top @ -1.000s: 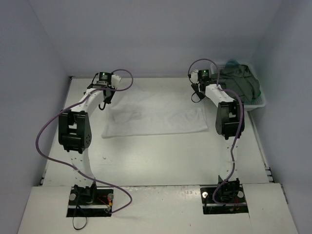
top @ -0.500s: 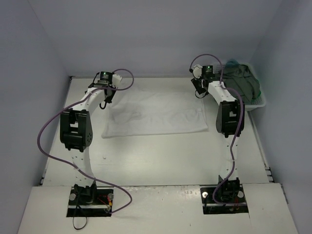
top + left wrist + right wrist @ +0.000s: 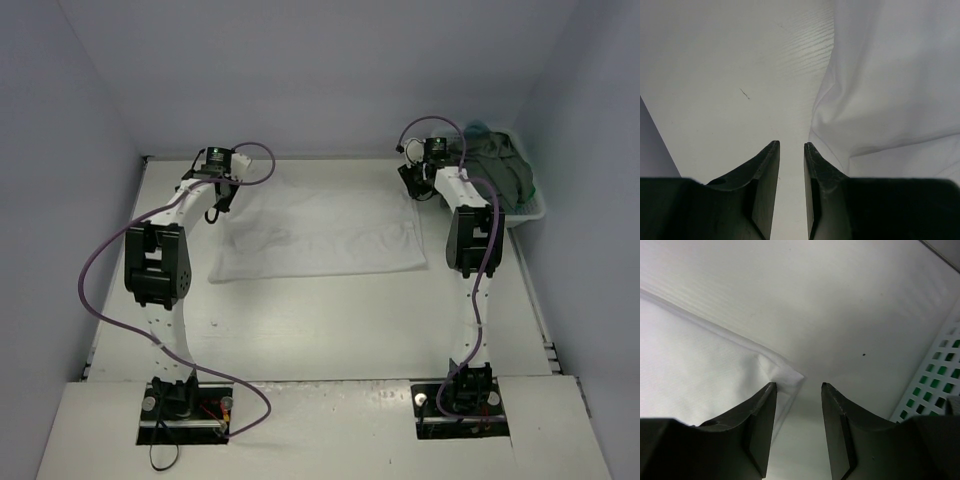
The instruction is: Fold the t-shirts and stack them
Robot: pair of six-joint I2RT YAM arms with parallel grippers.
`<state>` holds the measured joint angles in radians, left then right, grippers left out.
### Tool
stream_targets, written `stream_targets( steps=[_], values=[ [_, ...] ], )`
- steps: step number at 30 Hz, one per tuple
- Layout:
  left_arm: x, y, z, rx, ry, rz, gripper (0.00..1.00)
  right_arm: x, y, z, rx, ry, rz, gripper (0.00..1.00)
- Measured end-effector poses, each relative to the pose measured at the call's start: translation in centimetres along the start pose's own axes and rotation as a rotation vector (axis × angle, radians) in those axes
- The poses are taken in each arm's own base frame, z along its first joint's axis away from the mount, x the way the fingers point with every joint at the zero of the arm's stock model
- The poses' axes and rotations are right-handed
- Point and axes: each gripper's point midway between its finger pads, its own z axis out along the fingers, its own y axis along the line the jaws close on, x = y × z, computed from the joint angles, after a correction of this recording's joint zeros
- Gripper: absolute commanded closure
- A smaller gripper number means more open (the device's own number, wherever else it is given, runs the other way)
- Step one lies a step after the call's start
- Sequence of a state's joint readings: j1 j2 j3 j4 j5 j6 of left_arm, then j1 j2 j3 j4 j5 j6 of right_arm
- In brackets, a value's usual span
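Tabletop (image 3: 330,320), pale and flat, fills the space between grey walls, and both arms reach across it to its far side. One white t-shirt (image 3: 320,235) lies spread out on the far half of the surface as a broad, roughly rectangular sheet with soft wrinkles near its left end. A white lattice basket (image 3: 536,212) sits in the far right corner, well apart from the shirt's left end and near its right end, and a heap of dark green-grey t-shirts (image 3: 500,170) is piled inside it.

The left pincer (image 3: 791,145) hangs just over the bare surface at the shirt's far left edge. Its jaws are parted by only a narrow slit with nothing between them, and a rumpled fold of white cloth lies just beside one finger (image 3: 817,175).

The right pincer (image 3: 799,386) hovers at the shirt's far right corner, between the shirt and the basket. Its jaws stand clearly apart and grip nothing. The pointed hem corner lies close by one finger (image 3: 762,410), though whether they touch I cannot tell.
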<state>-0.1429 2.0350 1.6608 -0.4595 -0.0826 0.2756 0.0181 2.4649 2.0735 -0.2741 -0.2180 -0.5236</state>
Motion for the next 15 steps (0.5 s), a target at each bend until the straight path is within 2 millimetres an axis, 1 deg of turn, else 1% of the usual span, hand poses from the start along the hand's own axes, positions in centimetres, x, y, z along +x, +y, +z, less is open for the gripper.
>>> stream_targets(
  steps=[15],
  values=[
    [-0.2, 0.1, -0.2, -0.001, -0.003, 0.000, 0.79, -0.7, 1.6, -0.2, -0.108, -0.036, 0.028, 0.61]
  ],
)
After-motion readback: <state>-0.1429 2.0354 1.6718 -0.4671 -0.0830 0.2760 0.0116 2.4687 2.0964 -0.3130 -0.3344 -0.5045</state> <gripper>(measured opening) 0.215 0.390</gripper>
